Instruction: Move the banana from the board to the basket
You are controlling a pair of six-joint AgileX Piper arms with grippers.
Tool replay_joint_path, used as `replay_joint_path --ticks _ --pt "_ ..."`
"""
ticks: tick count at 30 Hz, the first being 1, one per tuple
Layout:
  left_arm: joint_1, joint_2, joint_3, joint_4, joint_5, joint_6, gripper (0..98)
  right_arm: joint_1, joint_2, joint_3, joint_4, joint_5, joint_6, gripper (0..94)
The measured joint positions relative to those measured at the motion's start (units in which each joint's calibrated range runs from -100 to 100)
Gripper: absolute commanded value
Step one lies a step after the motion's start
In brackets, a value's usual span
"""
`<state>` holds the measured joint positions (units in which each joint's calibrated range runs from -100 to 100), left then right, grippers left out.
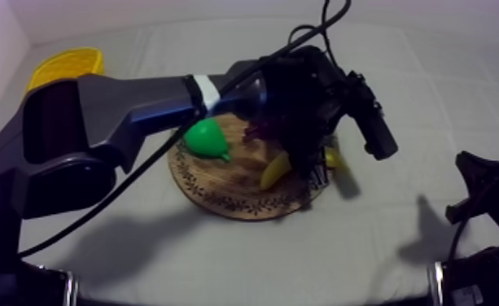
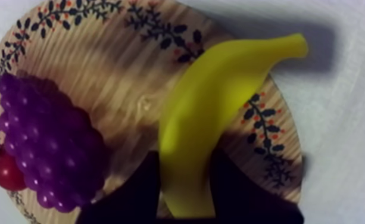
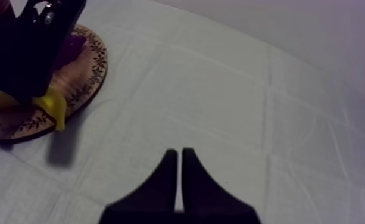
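While the left hand (image 2: 186,159) grips the banana (image 2: 220,98), hiding its end, the right hand (image 3: 179,152) sits narrow.

There is one each of board (image 1: 220,191), banana (image 2: 202,125), pear (image 1: 206,138), bunch of grapes (image 2: 47,137), small red fruit (image 2: 6,171) and yellow basket (image 1: 65,65).

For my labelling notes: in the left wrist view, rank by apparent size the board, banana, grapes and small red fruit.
1. Round patterned wooden board.
2. Yellow banana and purple bunch of grapes: alike, unranked.
3. Small red fruit.
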<state>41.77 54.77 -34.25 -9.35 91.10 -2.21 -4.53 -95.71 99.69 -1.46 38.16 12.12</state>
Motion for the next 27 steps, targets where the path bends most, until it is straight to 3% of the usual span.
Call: replay_joint_path --ticks 6,15,22,27 --pt "1.1 -1.0 -1.2 -1.11 1.6 1.9 18.6 0.0 0.0 0.0 0.0 0.0 0.0 0.5" --pt "0.0 -14.3 1.7 -5.68 4.4 3.7 20.2 0.0 0.0 0.0 0.0 0.0 0.0 0.5" --pt "-5.0 -30.8 9.7 -7.79 4.0 5.2 19.6 0.0 0.0 0.0 0.0 0.0 -0.1 0.5" --pt "-11.3 -41.5 16.8 -7.84 2.3 5.5 19.1 0.0 0.0 0.0 0.0 0.0 -0.1 0.5"
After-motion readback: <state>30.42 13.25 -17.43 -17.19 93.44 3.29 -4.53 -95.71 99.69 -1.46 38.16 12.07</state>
